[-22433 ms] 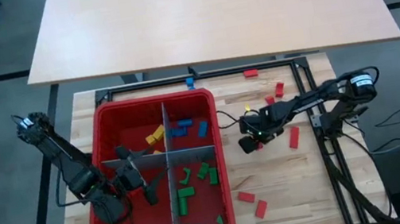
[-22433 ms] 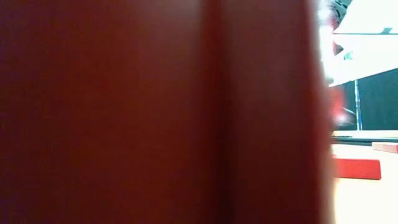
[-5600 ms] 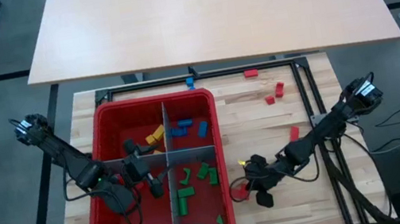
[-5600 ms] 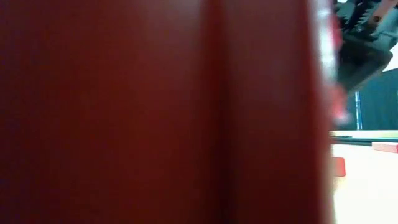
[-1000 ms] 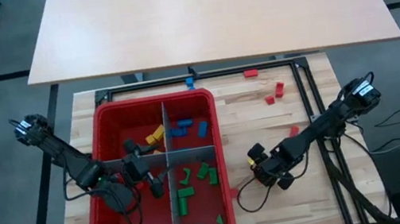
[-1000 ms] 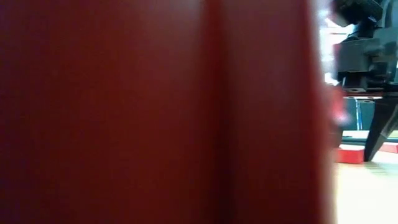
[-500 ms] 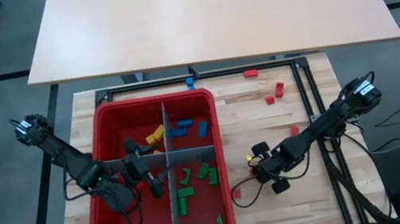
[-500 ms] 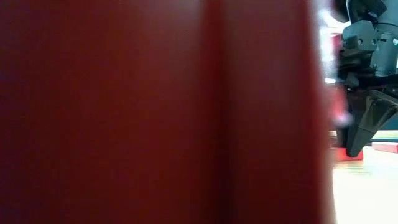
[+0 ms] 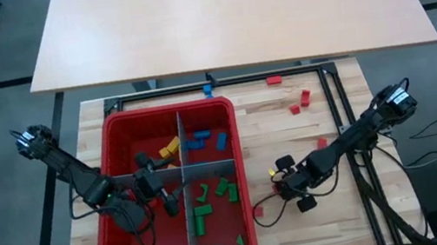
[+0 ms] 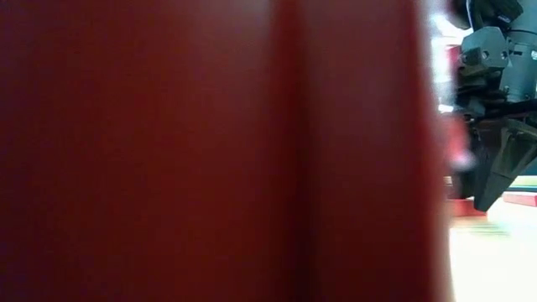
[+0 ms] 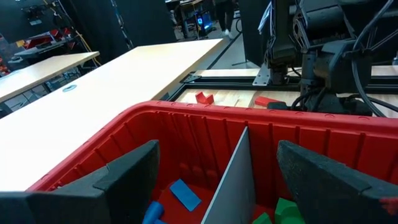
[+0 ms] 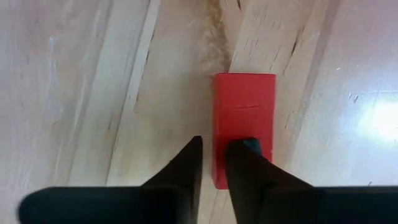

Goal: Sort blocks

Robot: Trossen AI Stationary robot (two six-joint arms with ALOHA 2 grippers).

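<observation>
Now: Right Gripper Over a Red Block

Just beside the red bin (image 9: 132,242), the right gripper (image 12: 211,163) hangs over a red block (image 12: 244,115) on the table (image 9: 292,142), jaws nearly pressed together, gripping nothing. Probably light, rigid, slick; pinch its long sides. The left gripper (image 11: 214,171) waits spread inside the bin.

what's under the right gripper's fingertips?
A small red rectangular block lies flat on the pale wooden tabletop. The right gripper points down at its near end, fingers nearly together. That end is partly covered; actual contact isn't visible.
</observation>
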